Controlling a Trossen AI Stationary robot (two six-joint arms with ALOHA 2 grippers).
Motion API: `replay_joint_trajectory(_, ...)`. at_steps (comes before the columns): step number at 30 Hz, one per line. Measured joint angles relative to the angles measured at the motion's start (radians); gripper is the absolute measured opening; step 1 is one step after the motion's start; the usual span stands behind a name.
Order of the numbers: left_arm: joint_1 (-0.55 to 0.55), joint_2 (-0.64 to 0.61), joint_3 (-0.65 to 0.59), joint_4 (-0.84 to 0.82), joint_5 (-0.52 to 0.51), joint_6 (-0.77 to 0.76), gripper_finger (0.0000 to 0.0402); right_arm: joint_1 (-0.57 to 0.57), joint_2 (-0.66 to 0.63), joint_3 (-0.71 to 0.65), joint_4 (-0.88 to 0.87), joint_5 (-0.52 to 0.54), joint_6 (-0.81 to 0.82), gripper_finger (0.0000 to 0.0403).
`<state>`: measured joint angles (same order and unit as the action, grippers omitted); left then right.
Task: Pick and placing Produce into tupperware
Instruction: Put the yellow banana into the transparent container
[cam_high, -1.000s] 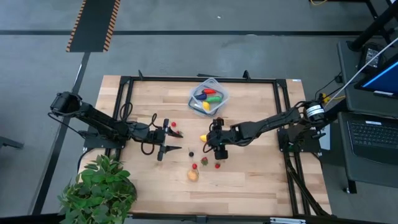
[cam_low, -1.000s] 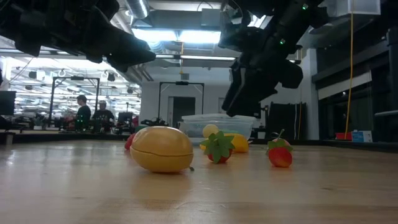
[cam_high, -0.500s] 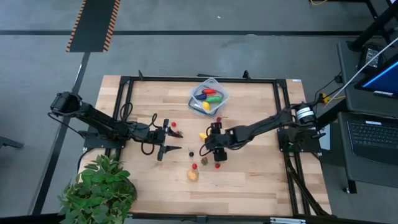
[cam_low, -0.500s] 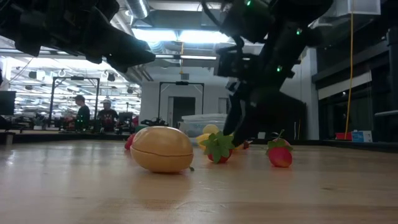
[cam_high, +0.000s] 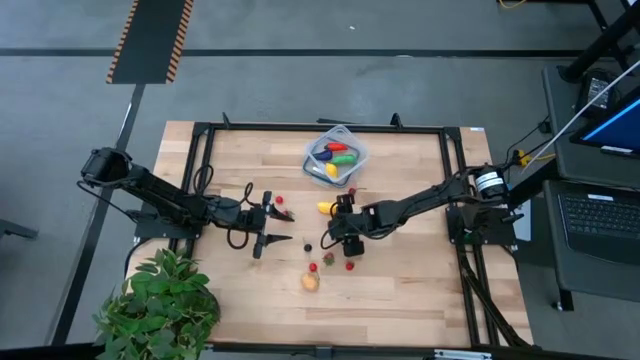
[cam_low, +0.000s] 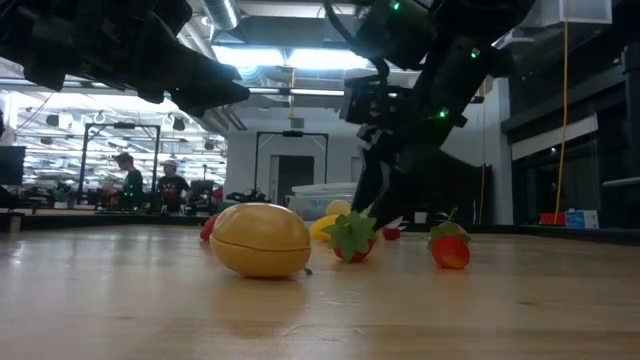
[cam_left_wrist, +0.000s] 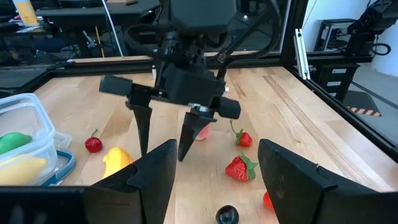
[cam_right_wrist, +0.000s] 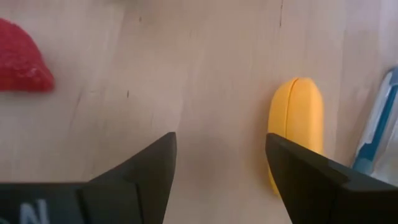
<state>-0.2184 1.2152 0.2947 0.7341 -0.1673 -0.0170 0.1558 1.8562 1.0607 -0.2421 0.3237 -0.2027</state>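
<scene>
The tupperware (cam_high: 336, 157) stands at the table's far middle with yellow, green and red produce in it. A yellow piece (cam_high: 325, 208) lies on the wood in front of it. My right gripper (cam_high: 339, 219) is open, its fingers pointing down close to the table (cam_left_wrist: 165, 149). The yellow piece (cam_right_wrist: 297, 124) lies just outside one finger, and only bare wood shows between the fingers. My left gripper (cam_high: 281, 221) is open and empty, left of centre, level above the table. Strawberries (cam_high: 328, 259) and a tan oval piece (cam_high: 311, 282) lie nearer the front. My right gripper has one finger (cam_left_wrist: 142, 134) standing right beside the yellow piece (cam_left_wrist: 117, 160). Whether it touches the piece I cannot tell.
Small red berries (cam_high: 281, 200) lie by my left gripper, and a dark berry (cam_high: 307, 246) lies at the middle. A potted plant (cam_high: 160, 305) stands at the near left corner. A black frame (cam_high: 200, 135) rims the table. People show in the room behind (cam_low: 125, 180).
My right gripper has gone down, until its fingertips are close to the wood. The yellow piece has slid a little toward the far edge.
</scene>
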Motion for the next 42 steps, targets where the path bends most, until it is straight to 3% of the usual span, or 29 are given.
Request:
replay_joint_trajectory(15, 0.000, 0.000, 0.000, 0.000, 0.000, 0.000, 0.0220, -0.054, -0.004, 0.000, 0.093, 0.066, -0.068, 0.0246)
replay_joint_trajectory(20, 0.000, 0.000, 0.000, 0.000, 0.000, 0.000, 0.0220, -0.090, -0.001, 0.000, 0.096, -0.044, -0.062, 0.0246)
replay_joint_trajectory(29, 0.000, 0.000, 0.000, -0.001, 0.000, 0.000, 0.0220, -0.153, 0.003, 0.000, 0.112, -0.050, -0.064, 0.0246)
replay_joint_trajectory(37, 0.000, 0.000, 0.000, -0.001, 0.000, 0.000, 0.0220, -0.172, 0.003, 0.000, 0.112, -0.143, -0.015, 0.0246)
replay_joint_trajectory(42, 0.000, 0.000, 0.000, -0.001, 0.000, 0.000, 0.0220, -0.172, 0.003, 0.000, 0.111, -0.143, -0.015, 0.0246)
